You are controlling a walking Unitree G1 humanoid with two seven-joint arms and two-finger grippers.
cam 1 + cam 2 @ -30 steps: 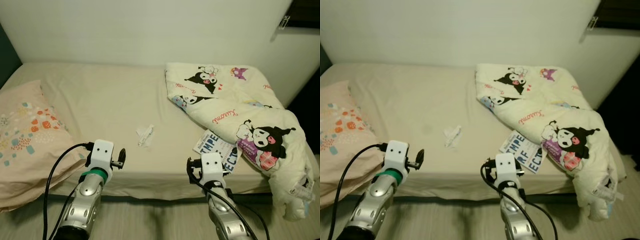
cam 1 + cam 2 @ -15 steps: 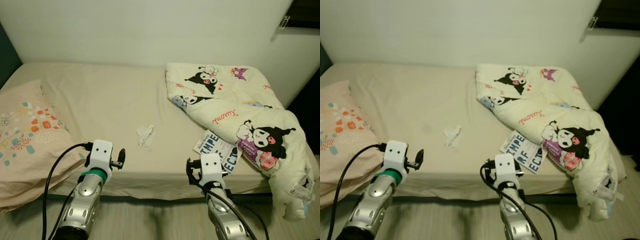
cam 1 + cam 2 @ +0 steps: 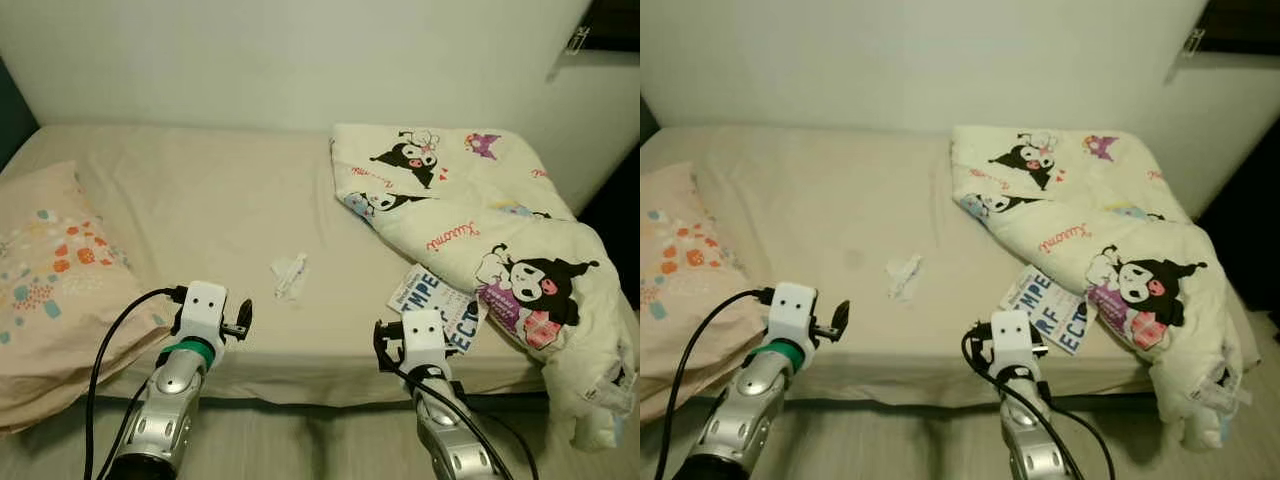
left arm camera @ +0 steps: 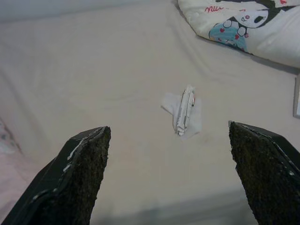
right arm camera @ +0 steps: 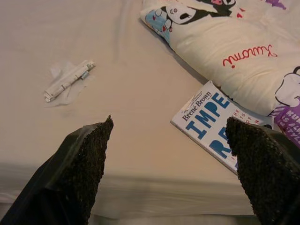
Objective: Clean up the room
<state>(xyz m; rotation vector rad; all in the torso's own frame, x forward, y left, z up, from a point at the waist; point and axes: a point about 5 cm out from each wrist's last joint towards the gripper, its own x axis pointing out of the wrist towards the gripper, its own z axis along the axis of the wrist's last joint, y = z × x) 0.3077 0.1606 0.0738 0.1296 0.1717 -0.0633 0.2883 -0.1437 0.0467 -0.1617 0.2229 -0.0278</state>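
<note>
I have a bed [image 3: 200, 200] in front of me, covered in a beige sheet, running across the middle of the frame against a pale wall [image 3: 300, 50]. A crumpled white wrapper [image 3: 290, 275] lies on the sheet near the centre of the frame, well apart from everything else. In the left wrist view I see it [image 4: 183, 111] as a flattened scrap with a narrow white strip along it, sitting between the two fingers' lines of sight.

At the lower right of the frame a book [image 3: 440, 305] with big blue letters lies on the sheet near the bed's front edge, its far side tucked under the edge of a cream comforter [image 3: 480, 210] printed with black-and-white cartoon characters. The comforter is bunched across the right half of the frame and spills over the bed's right corner toward the floor. At the left edge of the frame a pink pillow [image 3: 50, 280] with coloured dots rests on the bed.

My left gripper [image 3: 240, 320] sits at the lower left of the frame, just before the bed's front edge, its jaws spread wide apart and holding nothing. My right gripper [image 3: 385, 345] is at the lower centre-right, by the front edge near the book, jaws also wide apart and empty.
</note>
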